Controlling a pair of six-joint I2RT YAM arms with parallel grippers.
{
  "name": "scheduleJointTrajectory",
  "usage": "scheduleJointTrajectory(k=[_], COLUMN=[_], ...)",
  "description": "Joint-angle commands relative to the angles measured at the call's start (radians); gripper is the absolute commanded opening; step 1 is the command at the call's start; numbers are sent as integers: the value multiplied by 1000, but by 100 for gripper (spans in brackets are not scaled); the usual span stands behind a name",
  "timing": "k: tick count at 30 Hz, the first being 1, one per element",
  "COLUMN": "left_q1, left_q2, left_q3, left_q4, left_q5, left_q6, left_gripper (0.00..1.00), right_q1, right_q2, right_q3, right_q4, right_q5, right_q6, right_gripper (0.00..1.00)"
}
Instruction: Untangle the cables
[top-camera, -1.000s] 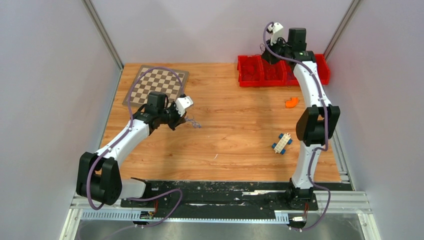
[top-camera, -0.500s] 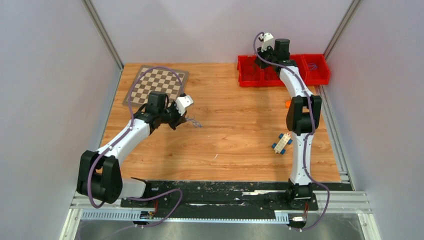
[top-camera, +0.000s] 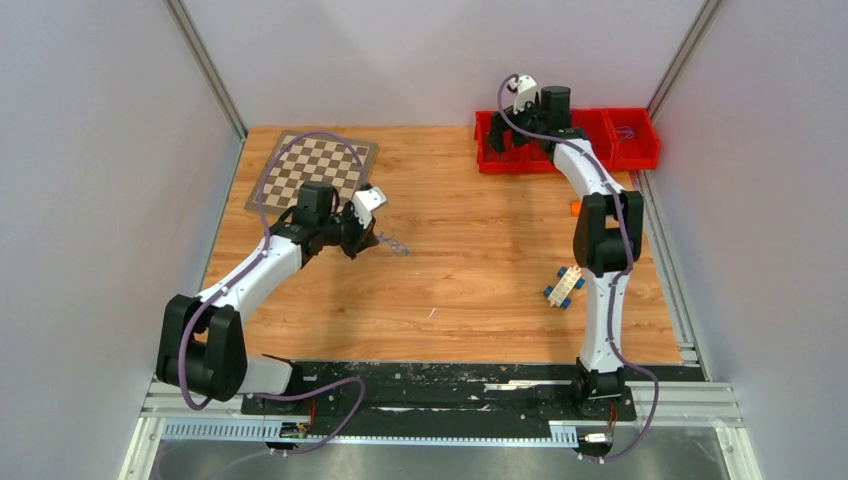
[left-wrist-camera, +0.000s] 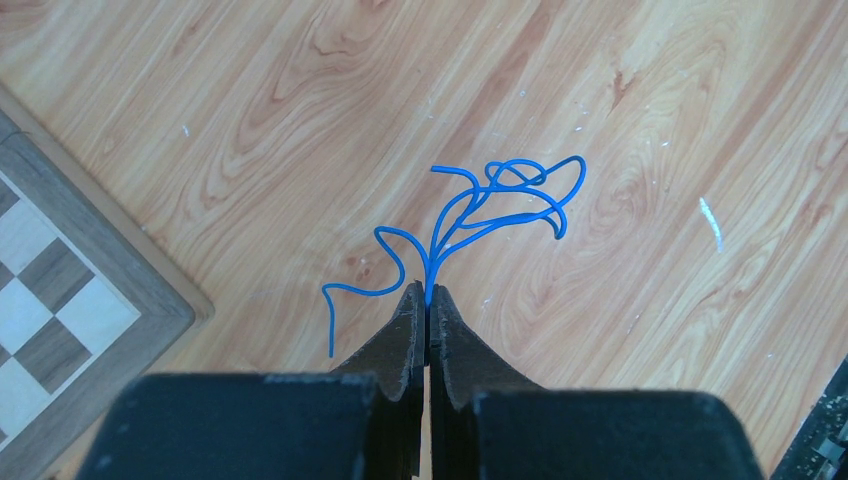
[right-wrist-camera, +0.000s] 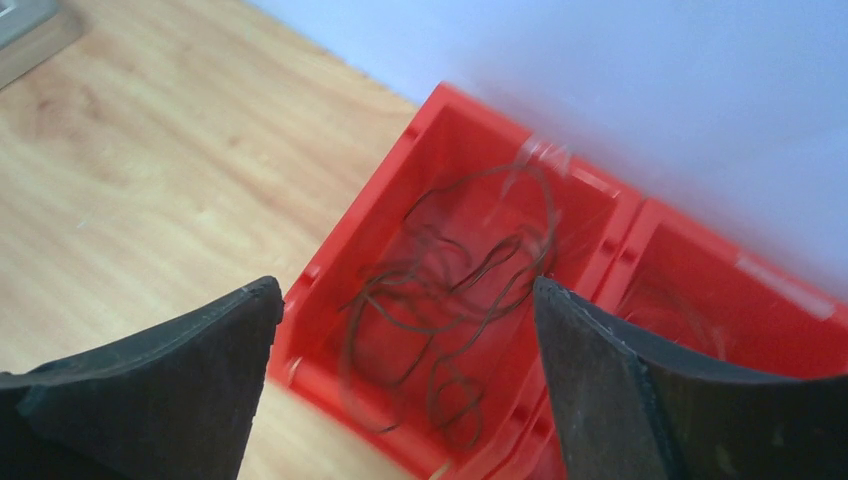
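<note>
A blue cable (left-wrist-camera: 500, 200) spreads in loose loops over the wooden table, and my left gripper (left-wrist-camera: 428, 292) is shut on the point where its strands meet. From above, that gripper (top-camera: 372, 240) sits just right of the chessboard with the blue cable (top-camera: 394, 246) trailing to its right. My right gripper (right-wrist-camera: 407, 290) hangs open, jaws wide, over the leftmost compartment of the red bins (right-wrist-camera: 350, 240). A dark brown cable (right-wrist-camera: 445, 275) lies coiled in that compartment, touching neither finger. In the top view the right gripper (top-camera: 505, 135) is at the bins' left end.
The red bins (top-camera: 488, 162) stand along the back wall; a blue-purple cable (top-camera: 627, 130) lies in the rightmost one. A chessboard (top-camera: 315, 165) lies at the back left. A white and blue toy block (top-camera: 565, 286) and an orange piece (top-camera: 574, 208) are near the right arm.
The right arm has swung left along the red bins to the leftmost compartment, and its gripper has opened. The left gripper has shifted slightly, still holding the blue cable.
</note>
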Motion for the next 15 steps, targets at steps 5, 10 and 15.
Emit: scheduleJointTrajectory(k=[5,10,15], left_q1=[-19,-61,-88], left_q2=[42,72,110], left_q3=[91,148,218], left_q4=[107,172,219], left_q5=[104,129,174], left_q6=[-204,-320,-496], left_gripper=[0,0,0], right_q1=[1,79,192], right_q2=[-479,-623,-691], right_q3=[-316,-497,-571], right_q4=[-199,-268,-265], right_q5=[-434,-593,-646], right_q6=[-6,114,139], right_gripper=[100,100,100])
